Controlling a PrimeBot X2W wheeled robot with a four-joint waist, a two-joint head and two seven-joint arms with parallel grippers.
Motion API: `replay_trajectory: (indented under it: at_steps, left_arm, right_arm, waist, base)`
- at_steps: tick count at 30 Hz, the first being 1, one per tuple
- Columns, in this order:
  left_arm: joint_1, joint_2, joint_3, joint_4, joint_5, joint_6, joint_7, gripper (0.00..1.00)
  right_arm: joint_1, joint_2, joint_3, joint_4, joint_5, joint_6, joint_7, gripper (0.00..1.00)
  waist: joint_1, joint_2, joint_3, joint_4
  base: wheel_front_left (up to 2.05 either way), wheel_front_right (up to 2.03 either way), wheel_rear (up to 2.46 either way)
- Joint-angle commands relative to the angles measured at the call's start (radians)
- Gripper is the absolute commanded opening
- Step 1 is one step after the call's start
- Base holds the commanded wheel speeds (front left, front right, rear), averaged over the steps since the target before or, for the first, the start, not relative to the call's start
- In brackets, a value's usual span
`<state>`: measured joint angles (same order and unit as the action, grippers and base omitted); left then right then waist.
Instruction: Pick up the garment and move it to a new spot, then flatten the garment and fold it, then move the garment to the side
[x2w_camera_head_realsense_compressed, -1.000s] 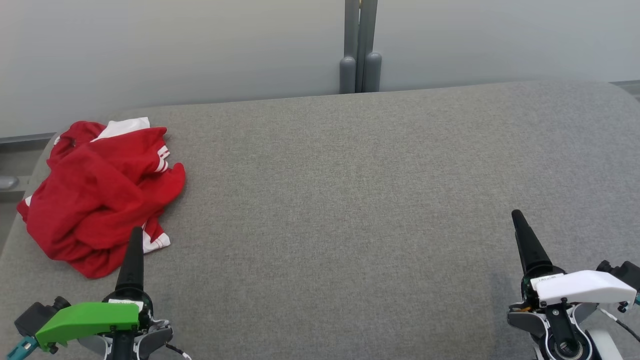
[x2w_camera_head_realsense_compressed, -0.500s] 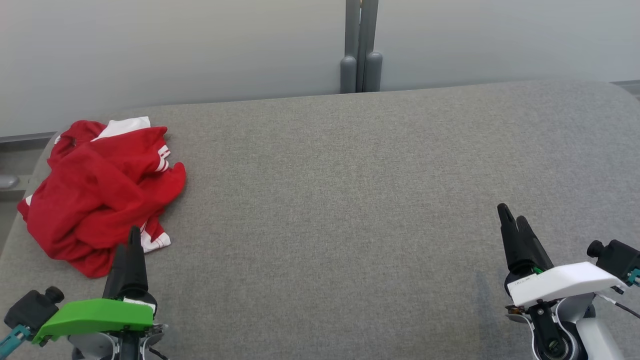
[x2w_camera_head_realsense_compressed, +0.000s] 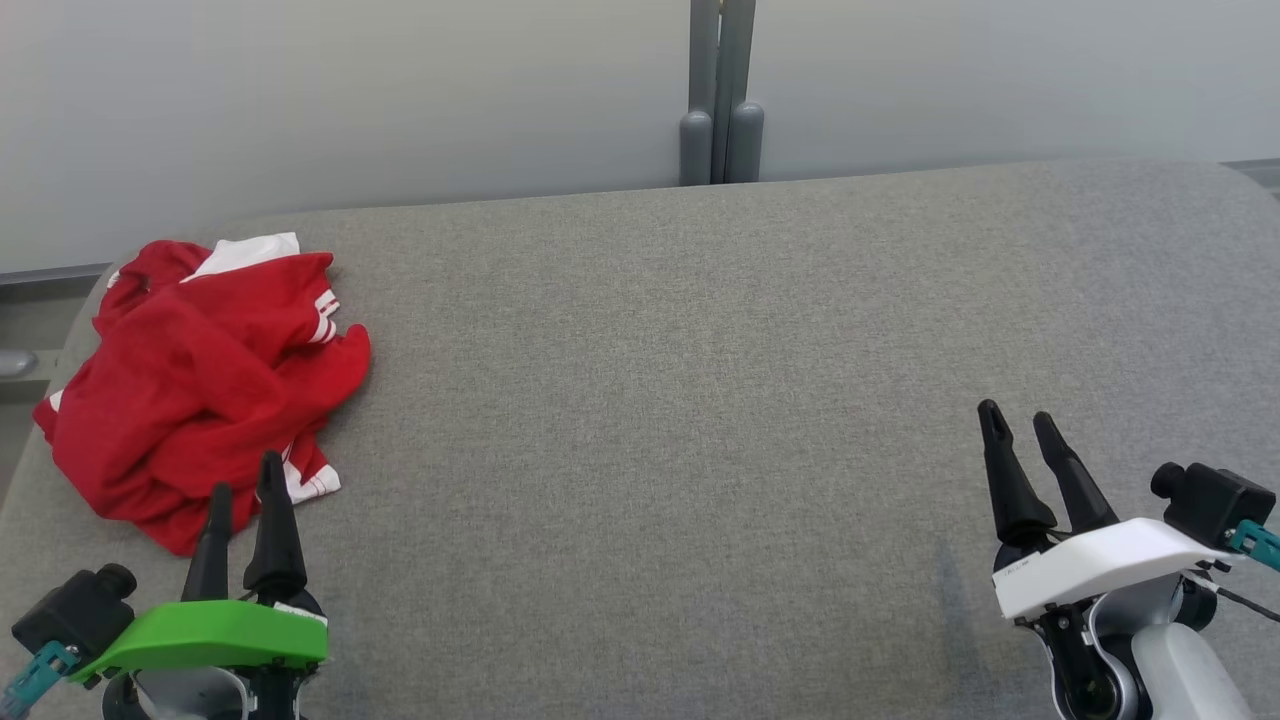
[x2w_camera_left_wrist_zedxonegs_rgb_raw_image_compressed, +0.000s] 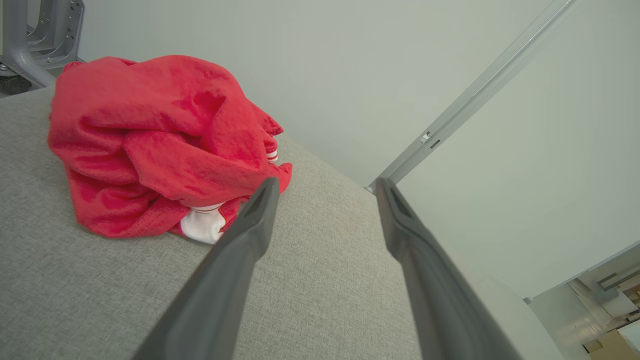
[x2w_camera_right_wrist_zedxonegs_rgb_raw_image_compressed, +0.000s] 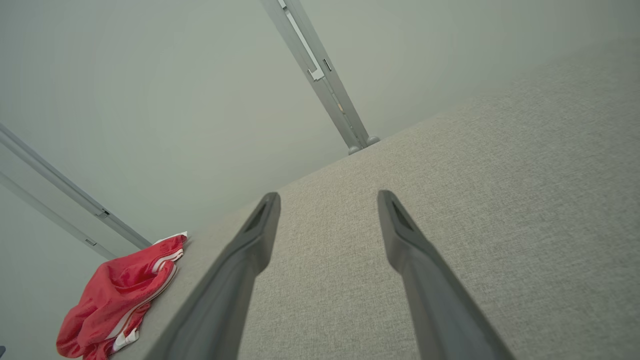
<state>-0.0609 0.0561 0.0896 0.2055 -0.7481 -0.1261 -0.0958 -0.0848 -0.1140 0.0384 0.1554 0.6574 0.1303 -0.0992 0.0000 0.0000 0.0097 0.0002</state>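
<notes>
Garment (x2w_camera_head_realsense_compressed: 200, 380) lies bunched, its length slanting near-left to far-right.

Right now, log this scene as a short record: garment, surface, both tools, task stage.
garment: red with white trim, crumpled in a heap at the surface's left end
surface: grey fabric top, bare from the garment rightward
left tool: open, holding nothing, at the garment's near edge
right tool: open, holding nothing, over bare surface far to the right
backdrop: pale wall with a grey post behind the far edge
task stage: pick-up not yet begun; garment neither flattened nor folded
</notes>
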Motion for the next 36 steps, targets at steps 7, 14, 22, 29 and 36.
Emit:
replay_trajectory:
  at_steps: [7,14,22,29,36]
  left_arm:
    - [0.005,0.009,-0.004,-0.024,0.096,-0.004,-0.026,1.00]
    - [0.008,0.018,-0.010,0.002,0.177,-0.006,-0.047,1.00]
    - [0.008,0.024,-0.005,0.004,0.254,-0.006,-0.067,1.00]
    - [0.013,0.031,-0.013,0.007,0.317,-0.006,-0.085,1.00]
    - [0.019,0.041,-0.029,0.018,0.370,-0.006,-0.102,1.00]
  right_arm:
    - [-0.025,-0.007,0.008,-0.030,-0.098,0.000,-0.028,1.00]
    - [-0.034,-0.016,0.020,0.007,-0.180,0.000,-0.047,1.00]
    - [-0.037,-0.021,0.021,-0.001,-0.264,0.000,-0.068,1.00]
    - [-0.037,-0.024,0.025,-0.008,-0.335,0.000,-0.084,1.00]
    - [-0.035,-0.030,0.035,-0.011,-0.397,0.001,-0.100,1.00]
  waist:
    - [0.0000,0.0000,0.001,0.001]
    - [0.0000,0.0000,0.005,0.000]
    - [0.0000,0.0000,0.009,0.000]
    - [0.0000,0.0000,0.009,0.001]
    - [0.0000,0.0000,0.006,0.004]
  base:
    - [0.00,0.00,0.00]
    - [0.00,0.00,0.00]
    - [0.00,0.00,0.00]
    - [0.00,0.00,0.00]
    - [0.00,0.00,0.00]
